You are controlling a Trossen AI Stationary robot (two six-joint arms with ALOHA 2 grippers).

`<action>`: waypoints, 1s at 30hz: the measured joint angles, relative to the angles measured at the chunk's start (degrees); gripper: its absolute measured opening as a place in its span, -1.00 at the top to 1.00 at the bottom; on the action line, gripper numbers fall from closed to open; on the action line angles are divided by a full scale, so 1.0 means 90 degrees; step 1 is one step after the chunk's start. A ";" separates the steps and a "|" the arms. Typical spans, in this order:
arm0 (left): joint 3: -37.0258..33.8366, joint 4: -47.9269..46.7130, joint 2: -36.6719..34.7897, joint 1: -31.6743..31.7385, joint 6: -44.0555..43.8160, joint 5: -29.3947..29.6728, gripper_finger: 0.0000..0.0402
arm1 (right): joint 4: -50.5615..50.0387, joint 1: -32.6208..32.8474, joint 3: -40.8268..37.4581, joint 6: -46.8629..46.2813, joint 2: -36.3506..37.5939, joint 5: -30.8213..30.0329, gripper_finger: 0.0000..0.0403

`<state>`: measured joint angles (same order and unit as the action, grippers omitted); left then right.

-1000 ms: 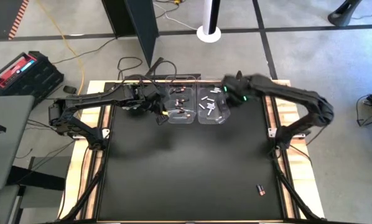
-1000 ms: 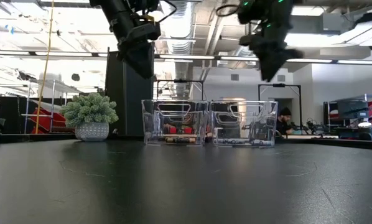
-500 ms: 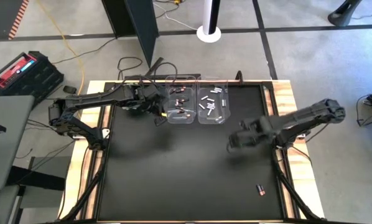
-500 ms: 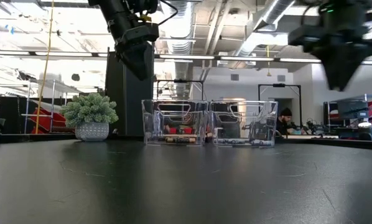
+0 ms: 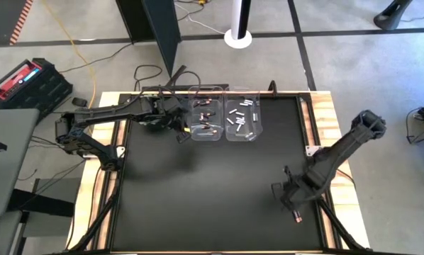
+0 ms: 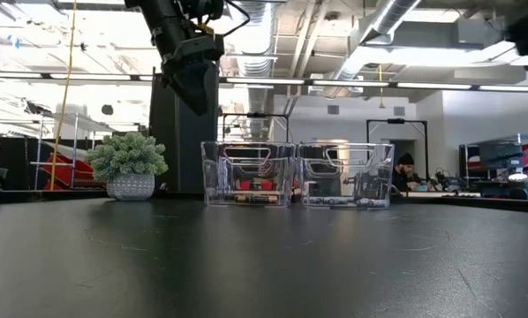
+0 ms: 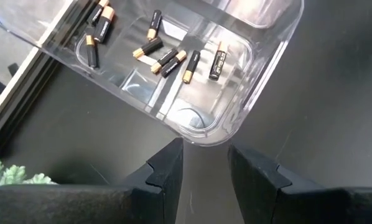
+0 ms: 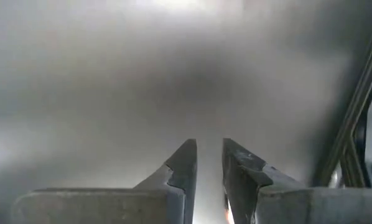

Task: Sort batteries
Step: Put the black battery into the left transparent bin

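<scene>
My right gripper [image 5: 291, 203] hangs over the stray battery [image 5: 296, 216], fingers slightly apart, empty. Left gripper [image 7: 203, 169] waits open beside the bins [image 5: 223, 122]. Off-centre, I'd roll it away.

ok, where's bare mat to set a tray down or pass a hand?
Free: the wide black mat in front of the two clear bins, over to its left edge. Crowded: the back edge, with the left end effector beside the bins, and the front right corner, where the right end effector hangs near a loose battery.
</scene>
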<state>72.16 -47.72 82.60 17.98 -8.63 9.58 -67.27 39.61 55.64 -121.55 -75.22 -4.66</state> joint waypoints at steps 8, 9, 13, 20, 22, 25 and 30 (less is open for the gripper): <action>0.0000 0.0005 0.0001 -0.0001 -0.0191 0.0000 0.40 | 0.0728 0.0942 0.0000 -0.0416 -0.0615 0.0537 0.54; 0.0000 0.0005 0.0001 -0.0001 -0.0191 0.0000 0.40 | 0.0862 0.1044 0.0000 -0.0472 -0.0722 0.0580 0.54; 0.0000 0.0005 0.0001 -0.0001 -0.0226 0.0000 0.40 | 0.1408 0.1384 0.0000 -0.0553 -0.1237 0.0730 0.54; 0.0000 0.0006 0.0000 -0.0001 -0.0355 0.0002 0.40 | 0.1937 0.1700 0.0000 -0.0711 -0.2027 0.1078 0.54; 0.0000 0.0007 0.0001 -0.0001 -0.0375 0.0005 0.40 | 0.2009 0.1737 0.0000 -0.0729 -0.2141 0.1090 0.54; 0.0000 0.0012 0.0001 0.0001 -0.0380 0.0009 0.40 | 0.2074 0.1737 0.0000 -0.0727 -0.2198 0.1092 0.54; 0.0000 0.0021 0.0001 -0.0001 -0.0453 0.0010 0.40 | 0.1977 0.1737 0.0000 -0.0676 -0.2172 0.1095 0.54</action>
<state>72.16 -47.53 82.61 17.98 -12.71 9.67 -49.49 55.24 55.64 -127.63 -94.77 5.19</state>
